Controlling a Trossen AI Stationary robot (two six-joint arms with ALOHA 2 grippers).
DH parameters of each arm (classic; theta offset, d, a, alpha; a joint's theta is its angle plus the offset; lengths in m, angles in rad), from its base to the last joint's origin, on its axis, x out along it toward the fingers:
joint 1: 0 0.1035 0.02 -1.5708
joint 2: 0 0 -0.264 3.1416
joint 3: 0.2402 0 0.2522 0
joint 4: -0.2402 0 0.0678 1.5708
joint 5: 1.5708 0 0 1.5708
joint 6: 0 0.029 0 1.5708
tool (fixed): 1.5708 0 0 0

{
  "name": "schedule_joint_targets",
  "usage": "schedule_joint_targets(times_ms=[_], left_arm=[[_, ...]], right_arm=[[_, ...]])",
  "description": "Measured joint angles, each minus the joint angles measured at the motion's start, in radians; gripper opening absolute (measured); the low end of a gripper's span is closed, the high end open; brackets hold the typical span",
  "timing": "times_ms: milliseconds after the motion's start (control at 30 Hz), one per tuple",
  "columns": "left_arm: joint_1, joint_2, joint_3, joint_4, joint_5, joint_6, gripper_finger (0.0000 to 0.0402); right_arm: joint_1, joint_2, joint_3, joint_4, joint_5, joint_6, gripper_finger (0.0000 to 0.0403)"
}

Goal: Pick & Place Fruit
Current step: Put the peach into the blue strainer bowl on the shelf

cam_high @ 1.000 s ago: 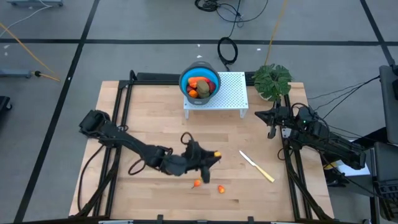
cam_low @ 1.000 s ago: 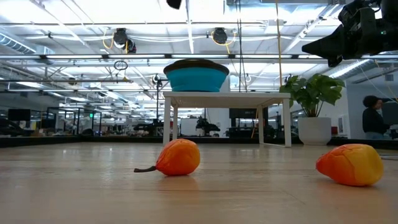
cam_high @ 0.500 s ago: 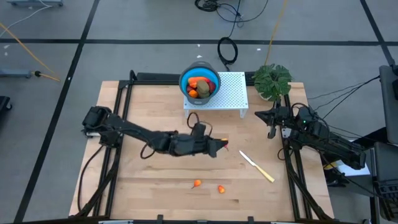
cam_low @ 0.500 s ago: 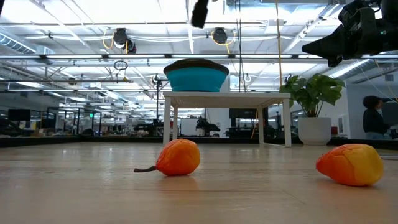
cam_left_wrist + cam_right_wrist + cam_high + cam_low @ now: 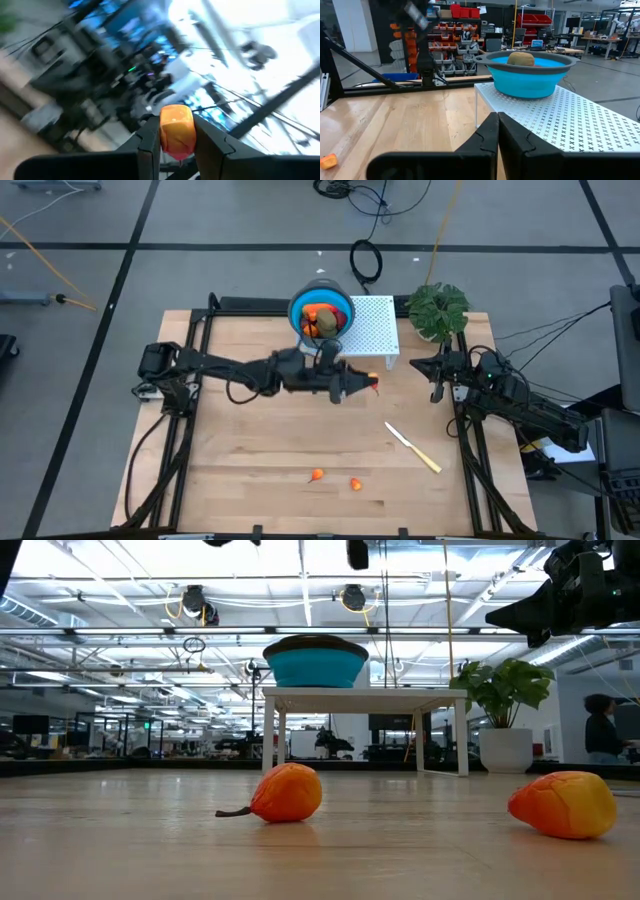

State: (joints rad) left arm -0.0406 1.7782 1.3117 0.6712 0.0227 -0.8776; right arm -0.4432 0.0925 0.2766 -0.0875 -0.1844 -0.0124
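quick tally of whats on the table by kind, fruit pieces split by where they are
Fruit loose on the table: 2
Fruit held in the left gripper: 1
Blue bowl, fruit inside too piled to count: 1
Knife: 1
White perforated stand: 1
Potted plant: 1
Total: 7, without the bowl's contents
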Motion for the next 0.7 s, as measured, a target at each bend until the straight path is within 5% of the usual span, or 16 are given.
schedule_joint_targets(times_ms=[200,400,700], left_arm=[[0.085,0.000,0.000,0.152,0.208,0.143,0.0083],[0.165,-0.021,0.000,0.129,0.297,0.250,0.0083],[0.271,-0.187,0.000,-0.336,0.206,0.497,0.0083]], right_arm=[[0.000,0.000,0.000,0.000,0.000,-0.007,0.0000],[0.000,0.000,0.000,0.000,0.000,-0.007,0.0000],[0.000,0.000,0.000,0.000,0.001,-0.008,0.0000]])
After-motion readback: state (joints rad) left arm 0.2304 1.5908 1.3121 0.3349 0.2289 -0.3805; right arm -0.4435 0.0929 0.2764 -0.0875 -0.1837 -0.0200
